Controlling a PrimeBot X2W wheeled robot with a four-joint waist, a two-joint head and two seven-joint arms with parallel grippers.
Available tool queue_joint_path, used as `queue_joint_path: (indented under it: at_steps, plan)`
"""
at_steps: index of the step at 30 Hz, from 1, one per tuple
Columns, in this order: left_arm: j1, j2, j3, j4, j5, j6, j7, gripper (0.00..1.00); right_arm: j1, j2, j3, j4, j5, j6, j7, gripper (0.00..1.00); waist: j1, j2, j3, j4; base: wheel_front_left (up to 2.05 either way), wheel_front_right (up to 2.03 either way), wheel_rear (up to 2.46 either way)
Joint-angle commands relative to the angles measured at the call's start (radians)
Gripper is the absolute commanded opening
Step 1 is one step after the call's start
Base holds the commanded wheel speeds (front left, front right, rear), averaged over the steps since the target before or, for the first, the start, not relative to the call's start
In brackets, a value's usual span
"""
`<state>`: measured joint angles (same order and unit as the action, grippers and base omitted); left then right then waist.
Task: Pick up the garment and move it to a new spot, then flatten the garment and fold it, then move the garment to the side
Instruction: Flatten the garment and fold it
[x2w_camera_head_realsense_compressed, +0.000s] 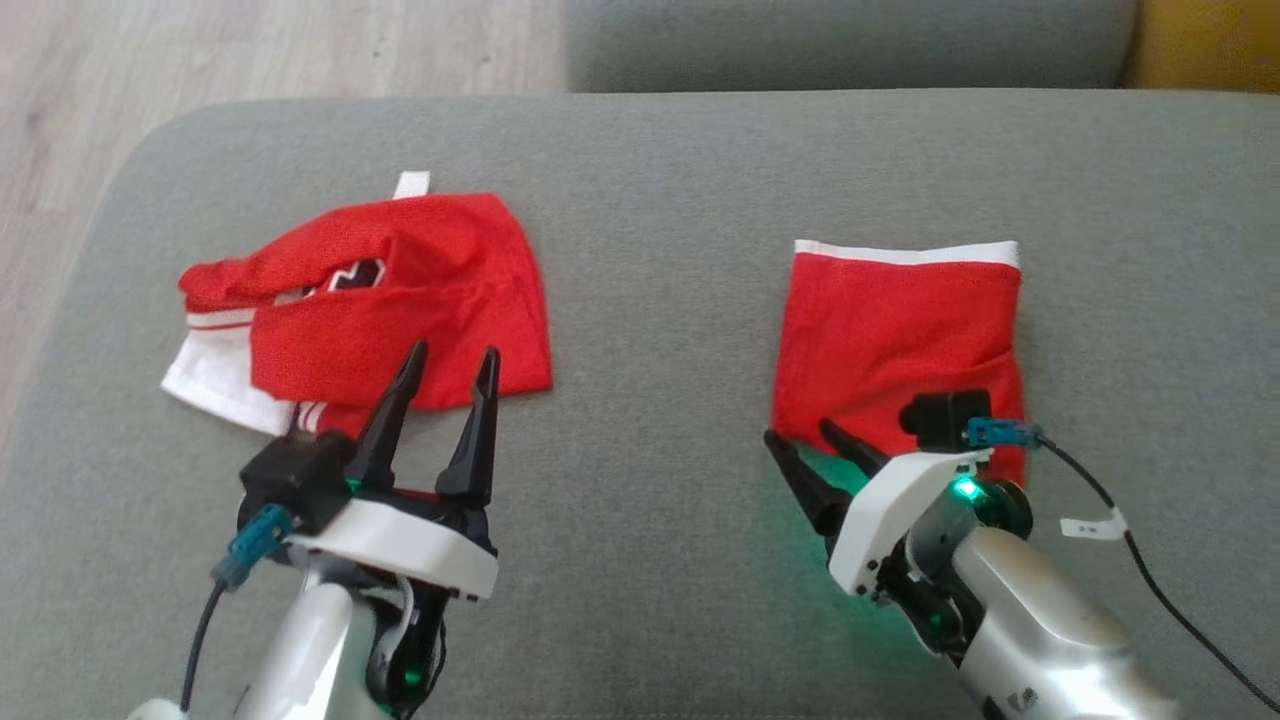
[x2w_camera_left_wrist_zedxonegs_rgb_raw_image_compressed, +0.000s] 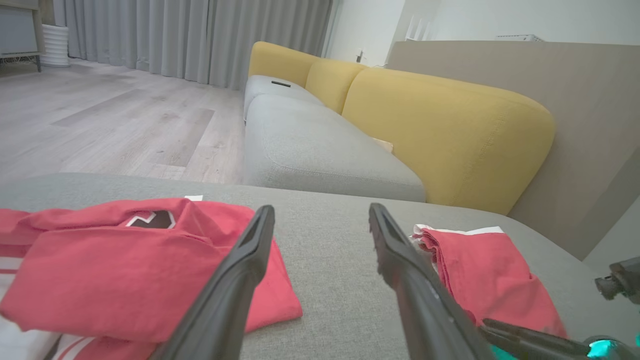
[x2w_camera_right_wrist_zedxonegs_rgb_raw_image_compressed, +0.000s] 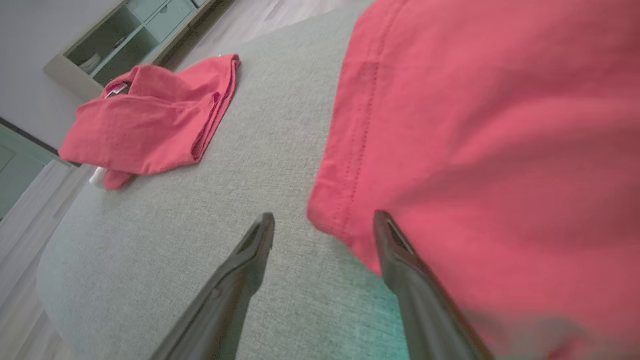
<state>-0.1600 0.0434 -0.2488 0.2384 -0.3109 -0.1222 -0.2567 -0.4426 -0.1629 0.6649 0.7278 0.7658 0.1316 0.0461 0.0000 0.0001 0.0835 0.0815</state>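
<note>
A folded red garment with a white band along its far edge lies flat on the right of the grey cushion. My right gripper stands open at the garment's near left corner, one finger over the cloth and one over bare cushion, with nothing between them. A second red garment with white parts lies loosely bunched on the left. My left gripper hovers open and empty well above that garment's near right edge.
A grey sofa with yellow back cushions stands beyond the cushion, and wooden floor lies to the far left. A black cable trails from my right wrist. A pale shelf unit stands against the wall.
</note>
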Motion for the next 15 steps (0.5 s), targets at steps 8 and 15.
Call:
queue_joint_path:
  at_steps: [8,15]
  plan:
    - [-0.004,0.007,0.055,-0.05,-0.001,0.003,-0.005,1.0,-0.044,-0.064,-0.084,-0.082,-0.071,-0.001,-0.169,1.0,0.0,-0.0001,-0.039,-0.085,0.0,0.0,0.0]
    - [0.003,0.007,0.064,-0.088,-0.004,0.005,-0.005,1.0,0.013,-0.082,-0.316,-0.151,-0.3,-0.001,-0.29,1.0,0.0,-0.0001,-0.044,-0.135,0.0,0.0,0.0]
